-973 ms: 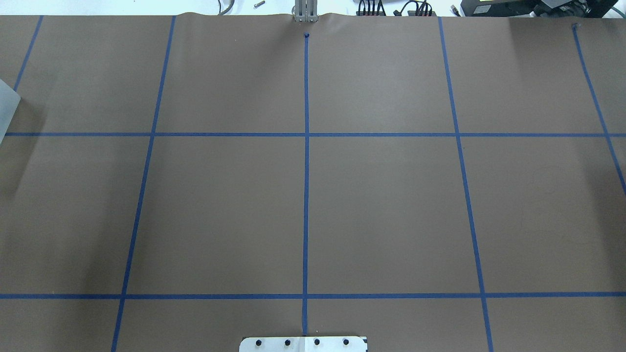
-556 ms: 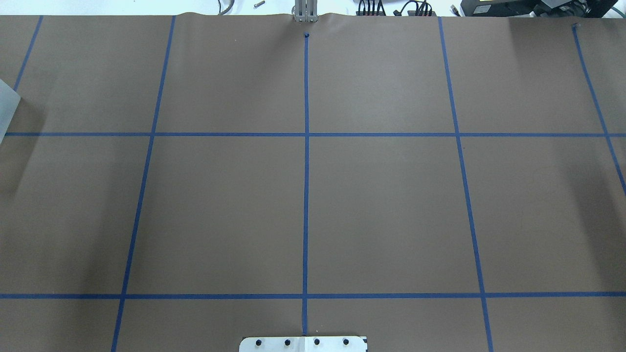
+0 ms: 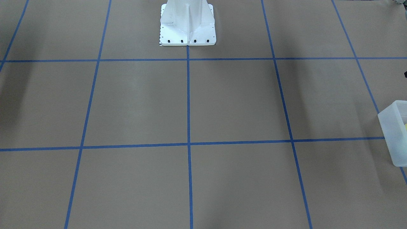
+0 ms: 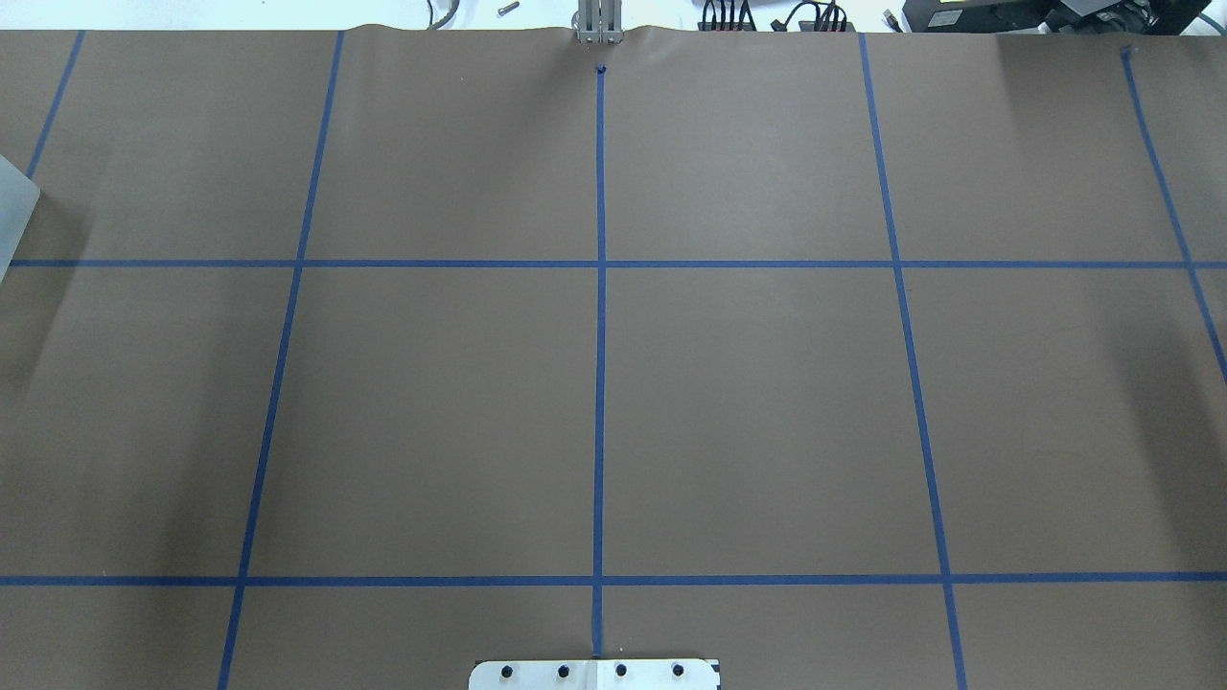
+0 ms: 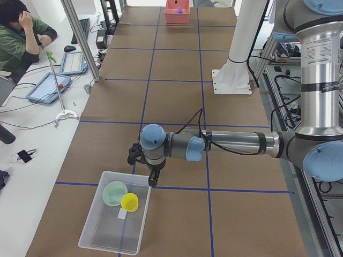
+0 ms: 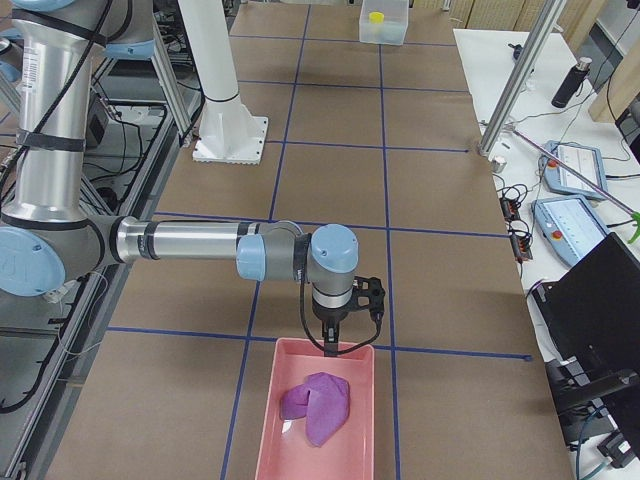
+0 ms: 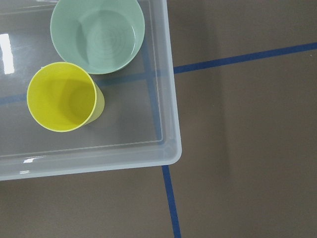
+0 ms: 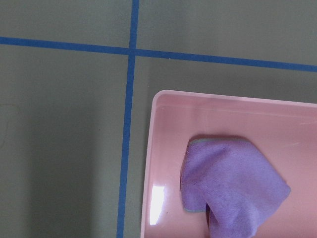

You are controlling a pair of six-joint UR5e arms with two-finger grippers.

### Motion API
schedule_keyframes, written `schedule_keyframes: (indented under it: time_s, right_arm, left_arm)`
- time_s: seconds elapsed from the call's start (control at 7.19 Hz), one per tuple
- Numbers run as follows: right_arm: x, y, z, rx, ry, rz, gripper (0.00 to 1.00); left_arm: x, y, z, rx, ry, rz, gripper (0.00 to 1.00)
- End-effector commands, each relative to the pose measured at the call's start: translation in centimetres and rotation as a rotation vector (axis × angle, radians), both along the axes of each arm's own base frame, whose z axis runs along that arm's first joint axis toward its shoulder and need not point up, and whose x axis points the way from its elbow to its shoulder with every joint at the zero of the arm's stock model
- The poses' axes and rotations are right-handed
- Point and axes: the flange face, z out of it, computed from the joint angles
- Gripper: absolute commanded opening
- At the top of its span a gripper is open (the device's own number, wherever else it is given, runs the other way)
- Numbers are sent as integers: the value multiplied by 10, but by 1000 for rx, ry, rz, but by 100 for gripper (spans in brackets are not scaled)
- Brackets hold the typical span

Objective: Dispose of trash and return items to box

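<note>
The box, a frosted translucent bin, stands at the table's left end and holds a green bowl and a yellow cup. In the left wrist view, bowl and cup sit in the box's corner. My left gripper hangs by the box's rim; whether it is open or shut I cannot tell. A pink tray at the right end holds a purple cloth. My right gripper hangs over the tray's edge, state unclear.
The white robot base stands at the table's middle edge. Blue tape lines cross the brown table cover. A person sits at a side desk with tablets. An aluminium post rises near the far edge.
In the overhead view a shadow has darkened over the right part of the table cover. Nothing else there has moved.
</note>
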Motion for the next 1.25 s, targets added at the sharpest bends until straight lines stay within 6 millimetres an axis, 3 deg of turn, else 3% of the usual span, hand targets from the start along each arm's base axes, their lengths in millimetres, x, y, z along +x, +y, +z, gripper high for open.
schedule_keyframes:
  time_s: [0.0,1.11]
  right_arm:
    - [1,-13,-14,36,10,-2,100]
    - [-1,-13,-22,48,-10,-3,100]
  left_arm:
    - [0,1,2,-3,0,-1,99]
    - [0,1,3,-5,0,-1,99]
